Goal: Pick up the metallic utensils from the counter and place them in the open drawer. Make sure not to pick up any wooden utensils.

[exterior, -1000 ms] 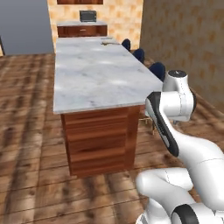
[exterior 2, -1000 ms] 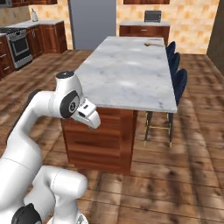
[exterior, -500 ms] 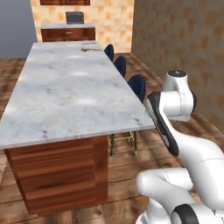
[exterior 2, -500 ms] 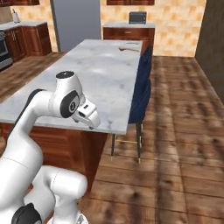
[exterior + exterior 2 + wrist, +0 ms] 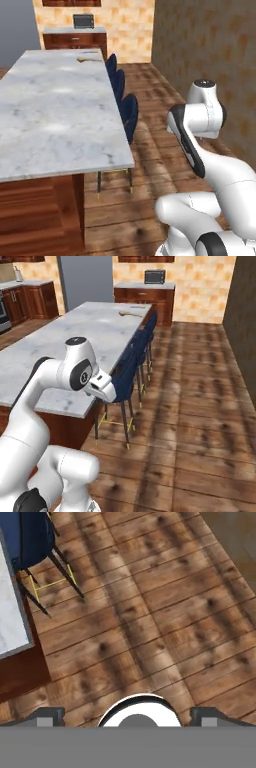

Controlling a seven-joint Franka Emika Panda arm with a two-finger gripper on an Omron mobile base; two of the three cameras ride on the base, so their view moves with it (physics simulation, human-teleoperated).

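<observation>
While pincer (image 5: 127, 718) gapes wide, empty | wooden spoon (image 5: 129, 313) lies crosswise at counter (image 5: 75, 336) far end

Two cameras look forward from behind the arm — both see the counter (image 5: 55, 115) (image 5: 75, 336). The hand camera looks down at the floor (image 5: 165, 612), close.

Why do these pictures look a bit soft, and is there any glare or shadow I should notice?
Left base view: the counter shows pale bright patches on its marble, and the far utensils look smeared and hard to tell apart. Right base view: the blue stools throw no clear shadows on the wood floor. Hand view: the floor planks look blurry, with dark streaks under the stool legs.
</observation>
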